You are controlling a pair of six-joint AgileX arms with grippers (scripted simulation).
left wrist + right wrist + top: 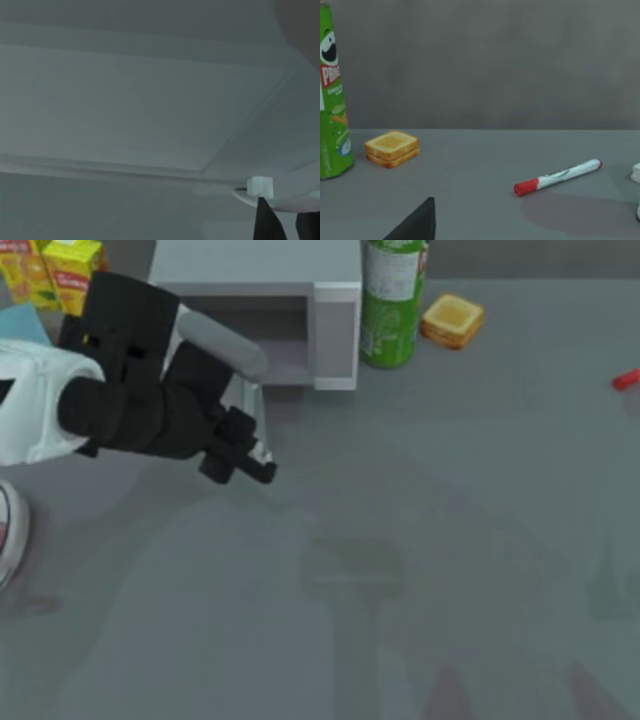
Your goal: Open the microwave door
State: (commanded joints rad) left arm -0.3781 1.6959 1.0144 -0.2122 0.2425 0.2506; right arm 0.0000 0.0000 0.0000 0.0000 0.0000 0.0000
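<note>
The light-grey microwave stands at the back of the table, left of centre, its grey control panel strip on the right of the front. The microwave door is swung out towards the table's front, so the dark cavity shows. My left gripper is at the door's free edge, shut on it. In the left wrist view the door panel fills the picture, with dark fingertips against its white edge. My right arm is outside the top view; one dark fingertip shows in its wrist view, nothing by it.
A green can stands right beside the microwave, with a toast sandwich further right. A red-capped marker lies at the right edge. Yellow cartons stand at the back left. A white dish rim is at the left edge.
</note>
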